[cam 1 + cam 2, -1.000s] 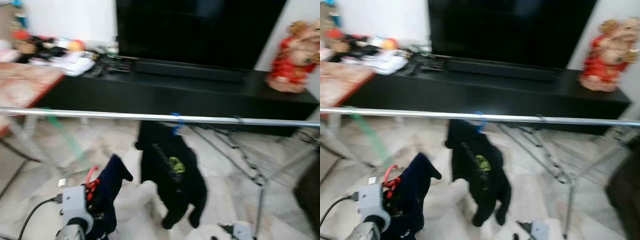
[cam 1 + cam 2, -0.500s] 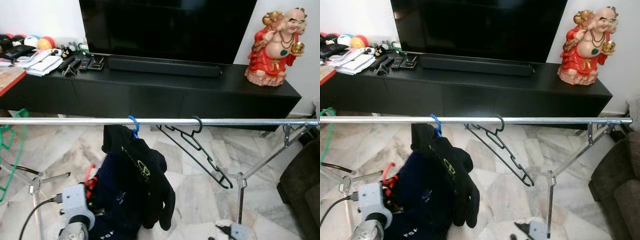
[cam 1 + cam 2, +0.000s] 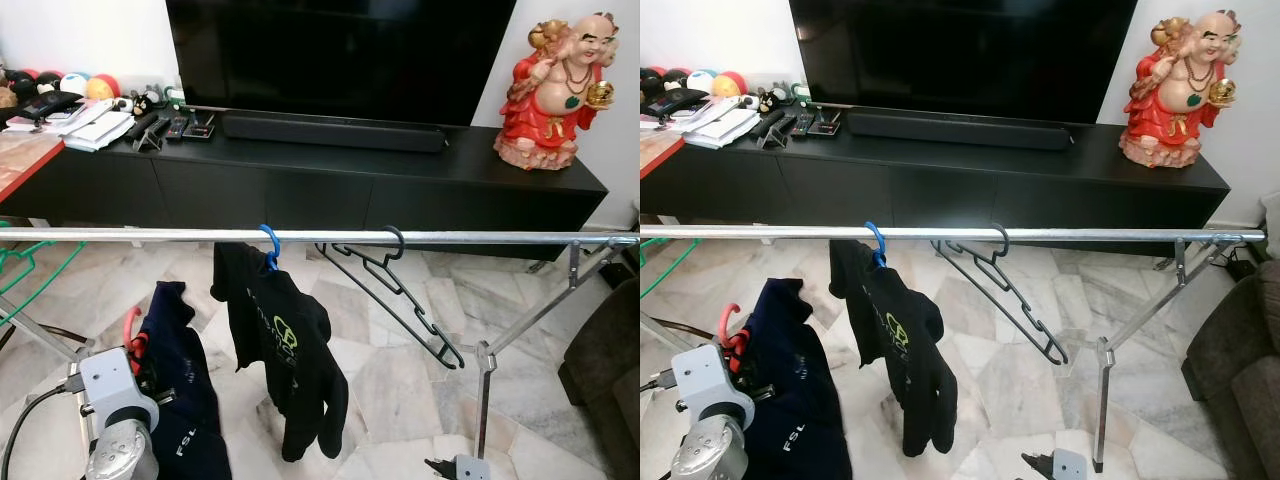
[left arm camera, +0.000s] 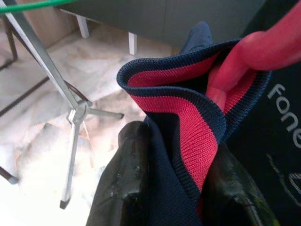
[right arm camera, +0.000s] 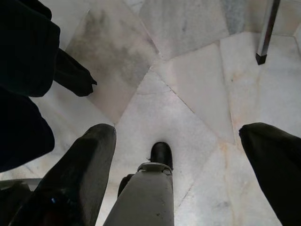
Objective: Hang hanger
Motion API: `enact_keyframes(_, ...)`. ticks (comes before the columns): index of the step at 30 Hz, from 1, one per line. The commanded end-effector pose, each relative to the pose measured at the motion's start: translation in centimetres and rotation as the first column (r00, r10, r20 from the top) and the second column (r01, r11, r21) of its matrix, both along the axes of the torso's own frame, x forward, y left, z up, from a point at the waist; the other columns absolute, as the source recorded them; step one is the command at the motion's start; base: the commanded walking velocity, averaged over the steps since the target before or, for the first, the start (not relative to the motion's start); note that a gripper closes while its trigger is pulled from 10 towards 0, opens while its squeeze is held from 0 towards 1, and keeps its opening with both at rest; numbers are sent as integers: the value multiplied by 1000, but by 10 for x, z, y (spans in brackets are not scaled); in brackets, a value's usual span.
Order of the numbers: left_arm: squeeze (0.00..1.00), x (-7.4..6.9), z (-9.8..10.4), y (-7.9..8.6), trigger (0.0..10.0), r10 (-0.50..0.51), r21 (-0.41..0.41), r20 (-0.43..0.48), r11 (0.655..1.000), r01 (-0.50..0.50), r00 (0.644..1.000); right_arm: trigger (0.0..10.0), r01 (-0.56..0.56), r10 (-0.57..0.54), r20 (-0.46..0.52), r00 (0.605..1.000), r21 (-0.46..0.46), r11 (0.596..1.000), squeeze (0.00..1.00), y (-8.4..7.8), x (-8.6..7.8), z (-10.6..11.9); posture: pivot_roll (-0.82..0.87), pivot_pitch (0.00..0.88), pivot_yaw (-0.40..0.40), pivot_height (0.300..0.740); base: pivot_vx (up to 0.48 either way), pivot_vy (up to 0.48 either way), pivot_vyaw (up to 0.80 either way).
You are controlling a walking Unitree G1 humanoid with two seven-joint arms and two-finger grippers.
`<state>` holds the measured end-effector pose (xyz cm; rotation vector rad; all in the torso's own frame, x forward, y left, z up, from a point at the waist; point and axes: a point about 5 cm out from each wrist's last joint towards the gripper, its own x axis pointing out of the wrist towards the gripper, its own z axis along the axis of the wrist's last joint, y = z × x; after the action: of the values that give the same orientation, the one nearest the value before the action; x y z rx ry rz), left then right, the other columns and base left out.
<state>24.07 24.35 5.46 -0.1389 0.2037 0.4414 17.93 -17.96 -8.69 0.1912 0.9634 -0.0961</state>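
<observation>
Your left gripper (image 4: pixel 174 188) is clamped on the collar of a navy garment (image 3: pixel 185 400) with red trim, and a red hanger (image 3: pixel 131 325) sticks out of that collar. You hold it low at the left, below the silver rail (image 3: pixel 320 237) and clear of it, so the red hanger is not on the rail. Far left, a green hanger (image 3: pixel 30 265) dangles off the rail's end, near a rack leg.

Moving right along the rail: a blue hanger (image 3: pixel 268 243) is hooked on, carrying a black hoodie (image 3: pixel 285 350) with a green logo. Just beside it an empty black hanger (image 3: pixel 395 290) hangs tilted. The rail's right end sits on a slanted metal support (image 3: pixel 530 320).

Your right gripper (image 5: pixel 178 174) hangs low at the right, fingers spread wide with nothing between them, over marble floor (image 5: pixel 188 70).

Behind the rail you see a black TV cabinet (image 3: pixel 300 170) with a TV (image 3: pixel 340 50), clutter on its left end, and a red figurine (image 3: pixel 555 85) on its right end.
</observation>
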Motion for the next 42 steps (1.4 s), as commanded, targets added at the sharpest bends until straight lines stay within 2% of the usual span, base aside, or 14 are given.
enact_keyframes(1,0,-2,7,2,10000,7,4,42,1000,-7,999,10000,-29,29,-15,999,-6,1000,0,1,-2,-1,67,94,-49,740,0,0,0)
enact_keyframes(6,0,-11,0,3,10000,7,9,25,1000,-7,1000,10000,-58,57,-23,998,-22,998,0,1,-2,-1,67,93,-50,740,0,0,480)
enact_keyframes(16,0,-8,2,2,10000,-17,21,30,1000,16,999,10000,-48,47,-35,998,-7,999,0,3,-7,-4,66,94,-45,740,0,0,126)
enact_keyframes(36,0,-10,1,-2,10000,-20,20,34,1000,20,999,10000,-71,70,-49,996,0,998,0,4,-11,-5,70,93,-49,740,372,0,0)
enact_keyframes(42,0,-10,4,-3,10000,-36,49,51,998,34,998,10000,-72,72,-59,996,0,997,0,0,-14,-6,71,91,-50,740,305,0,0)
